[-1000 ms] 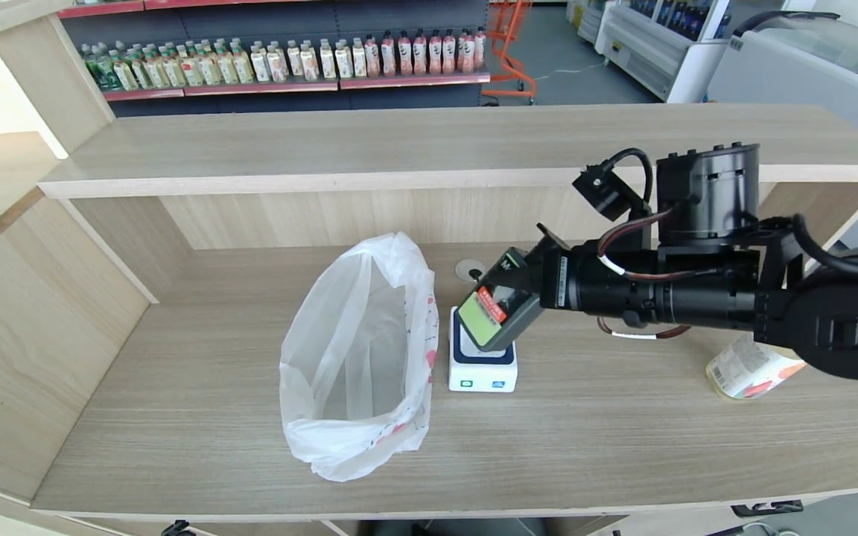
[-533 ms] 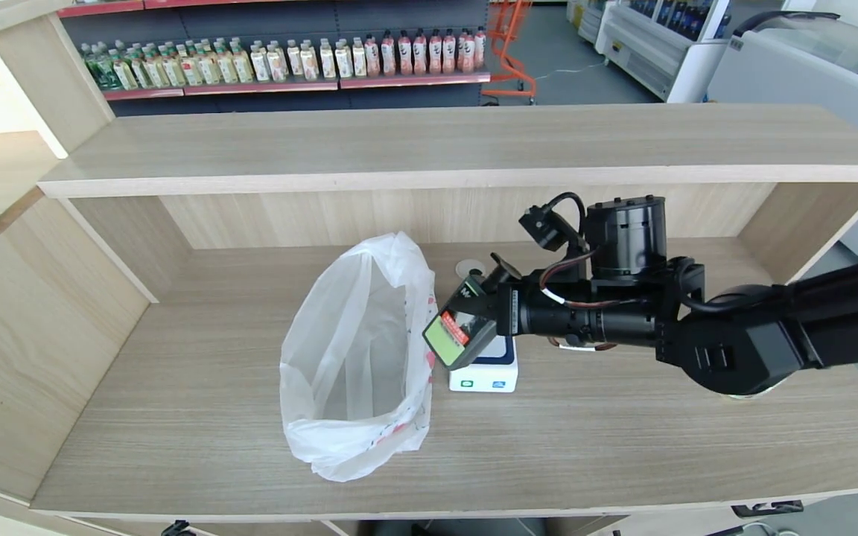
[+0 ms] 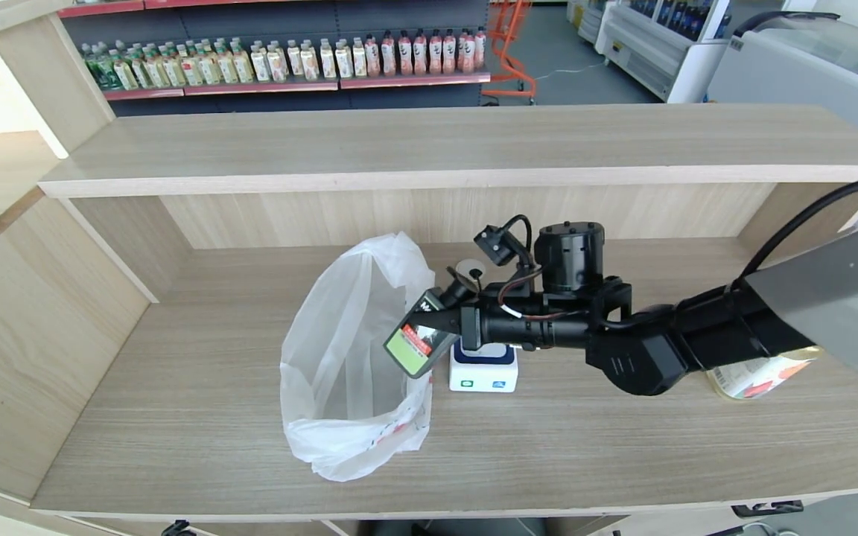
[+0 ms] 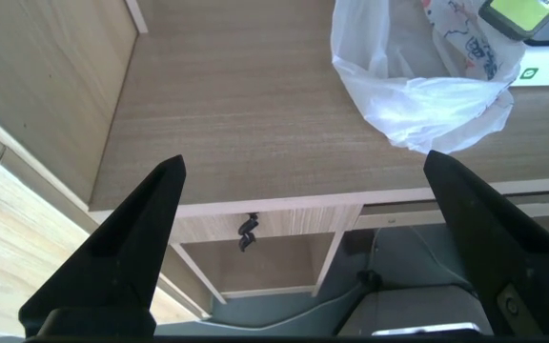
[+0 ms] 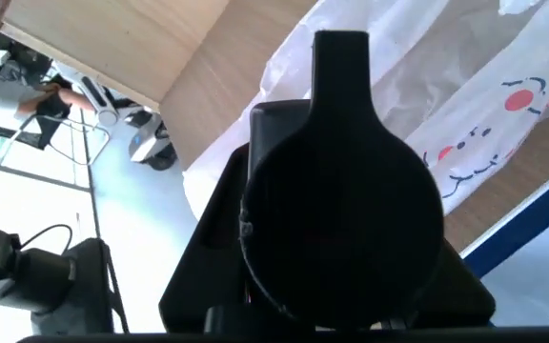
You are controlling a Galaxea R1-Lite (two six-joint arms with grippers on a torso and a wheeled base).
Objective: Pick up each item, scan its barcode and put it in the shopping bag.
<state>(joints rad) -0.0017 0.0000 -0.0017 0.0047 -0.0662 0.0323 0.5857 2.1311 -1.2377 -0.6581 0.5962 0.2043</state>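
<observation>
My right gripper [image 3: 438, 318] is shut on a dark grey pack [image 3: 415, 344] with a green and red label, held tilted just above the right rim of the white plastic shopping bag [image 3: 351, 357]. The bag stands open on the counter and also appears in the right wrist view [image 5: 489, 105]. Right of the bag sits the white scanner box [image 3: 482, 370], partly under my right arm. My left gripper [image 4: 313, 257] hangs open near the counter's front edge, with the bag [image 4: 417, 90] and the pack [image 4: 527, 13] far beyond it.
A bottle with a pale label [image 3: 760, 376] lies at the counter's right end, half hidden behind my right arm. A raised wooden ledge [image 3: 429, 160] and side walls [image 3: 34, 320] enclose the counter. A round cable hole [image 3: 468, 268] sits behind the scanner.
My right arm has carried the pack leftward, from over the scanner to the bag's right rim. The bag and scanner have stayed put.
</observation>
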